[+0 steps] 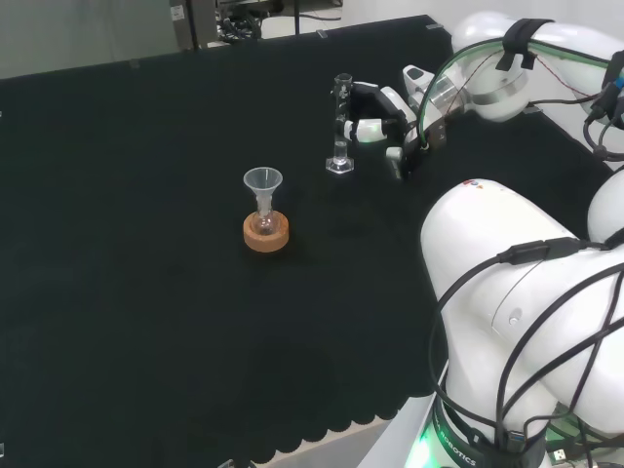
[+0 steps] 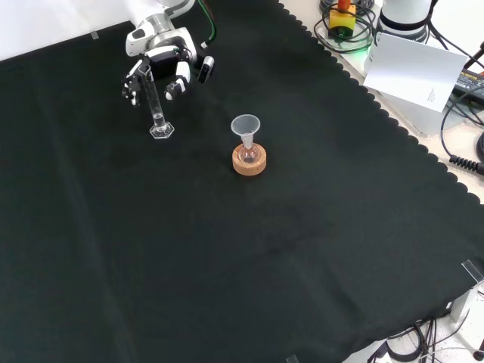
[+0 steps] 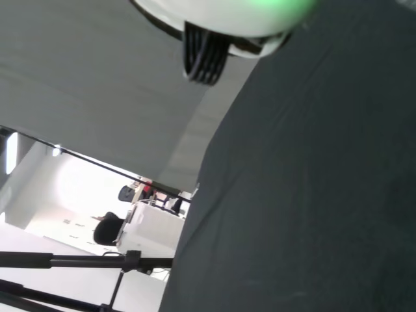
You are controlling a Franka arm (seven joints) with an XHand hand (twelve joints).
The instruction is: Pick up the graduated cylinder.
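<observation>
We count one graduated cylinder (image 1: 340,127) standing upright on the black cloth (image 1: 146,292). We count one cork ring (image 1: 266,232), one small flask (image 1: 264,220) sitting in that ring, and one clear funnel (image 1: 262,182) resting in the flask. We count one robot arm (image 1: 517,283) carrying one hand (image 1: 382,122). Beyond the cloth's edge in the front view lies one white sheet of paper (image 2: 412,68).

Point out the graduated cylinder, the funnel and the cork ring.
graduated cylinder (image 1: 340,122): head view, on its clear upright tube, above the base.
funnel (image 2: 245,125): front view, on the wide cone at its top.
cork ring (image 2: 249,164): front view, on its front outer wall, under the small flask.
</observation>
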